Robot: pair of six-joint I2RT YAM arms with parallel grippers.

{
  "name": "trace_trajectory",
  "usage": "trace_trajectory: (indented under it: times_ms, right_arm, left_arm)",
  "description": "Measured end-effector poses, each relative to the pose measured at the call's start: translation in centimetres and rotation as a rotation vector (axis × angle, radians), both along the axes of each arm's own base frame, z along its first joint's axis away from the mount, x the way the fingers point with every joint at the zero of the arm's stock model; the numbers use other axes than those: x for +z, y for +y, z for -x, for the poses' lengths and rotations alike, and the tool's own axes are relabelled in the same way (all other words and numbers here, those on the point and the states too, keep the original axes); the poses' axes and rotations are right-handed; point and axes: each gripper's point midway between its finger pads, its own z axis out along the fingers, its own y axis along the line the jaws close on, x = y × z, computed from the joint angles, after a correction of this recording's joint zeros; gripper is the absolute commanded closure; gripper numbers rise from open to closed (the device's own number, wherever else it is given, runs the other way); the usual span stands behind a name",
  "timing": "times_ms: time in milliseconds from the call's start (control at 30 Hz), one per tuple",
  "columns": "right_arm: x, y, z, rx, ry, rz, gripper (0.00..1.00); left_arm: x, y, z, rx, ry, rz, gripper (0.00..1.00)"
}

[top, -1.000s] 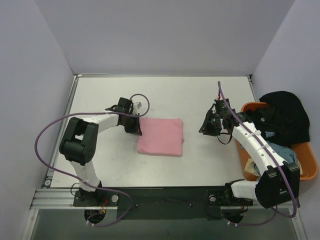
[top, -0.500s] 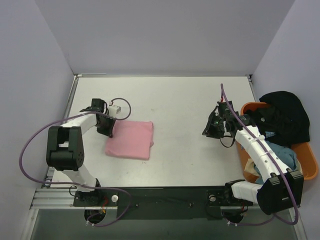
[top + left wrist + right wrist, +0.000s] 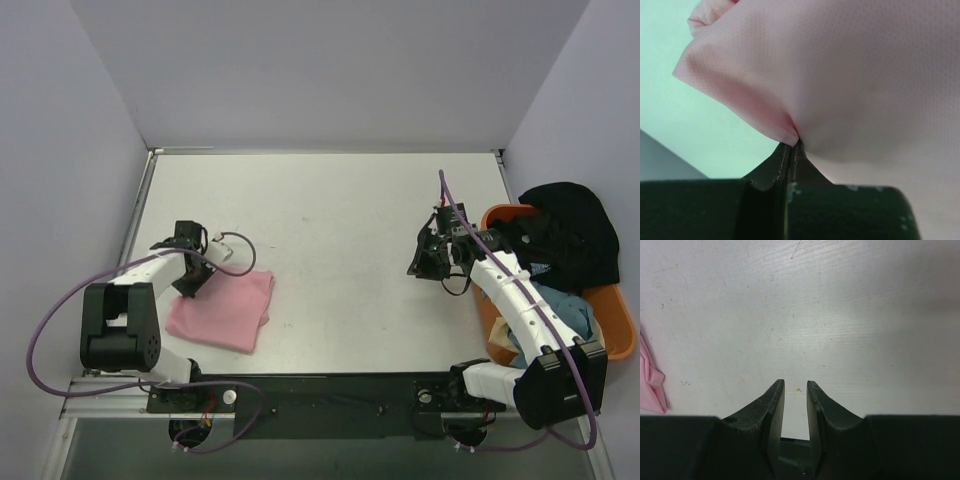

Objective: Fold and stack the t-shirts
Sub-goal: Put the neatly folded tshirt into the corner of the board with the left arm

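Edge of pink t-shirt (image 3: 225, 312) pinched in left gripper (image 3: 791, 145) near table (image 3: 330, 220) rim; right gripper (image 3: 795, 383) narrowly parted, seemingly empty.

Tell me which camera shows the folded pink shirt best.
The top external view: the whole folded pink shirt is in frame. The left wrist view shows only close-up cloth pinched by the left gripper; the right wrist view catches just a sliver at its left edge.

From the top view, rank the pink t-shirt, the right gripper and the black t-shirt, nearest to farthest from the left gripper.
1. Pink t-shirt: pinched in the left gripper, near-left corner.
2. Right gripper: open and empty, right of centre.
3. Black t-shirt: draped over the orange tub, far right.
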Motion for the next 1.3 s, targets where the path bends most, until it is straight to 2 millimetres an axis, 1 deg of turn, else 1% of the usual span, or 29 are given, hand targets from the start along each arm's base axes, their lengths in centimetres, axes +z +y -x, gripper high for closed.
trace_trajectory:
  times_ms: [100, 267, 400, 700, 800, 933, 1067, 1167, 1300]
  right_arm:
    - [0.0, -0.1, 0.2, 0.015, 0.003, 0.009, 0.79]
    - [0.8, -0.1, -0.1, 0.045, -0.014, 0.013, 0.79]
    - [1.9, 0.3, -1.3, 0.085, -0.036, -0.002, 0.79]
    - [3.0, 2.0, -4.2, 0.181, -0.024, -0.035, 0.79]
    - [3.9, 2.3, -5.2, 0.205, -0.036, -0.038, 0.79]
    - [4.7, 2.2, -6.0, 0.219, -0.052, -0.036, 0.79]
    - [5.3, 1.9, -6.2, 0.226, -0.055, -0.030, 0.79]
    - [5.9, 1.7, -6.2, 0.226, -0.055, -0.026, 0.79]
    - [6.4, 1.5, -6.3, 0.227, -0.063, -0.023, 0.78]
  left_arm:
    - [0.0, 1.6, 1.2, 0.024, 0.020, -0.090, 1.00]
    - [0.2, 3.7, 2.0, 0.122, 0.008, -0.194, 1.00]
    - [0.1, 5.9, 3.3, 0.185, -0.008, -0.283, 1.00]
    - [0.7, 7.9, 6.0, 0.189, -0.052, -0.409, 1.00]
    - [0.8, 8.5, 6.1, 0.177, -0.056, -0.451, 1.00]
    - [1.4, 9.5, 4.7, 0.152, -0.088, -0.508, 1.00]
    - [1.4, 10.3, 3.6, 0.120, -0.078, -0.550, 1.00]
    - [1.2, 10.4, 3.6, 0.138, -0.051, -0.558, 1.00]
    - [1.1, 10.8, 4.7, 0.176, -0.012, -0.588, 1.00]
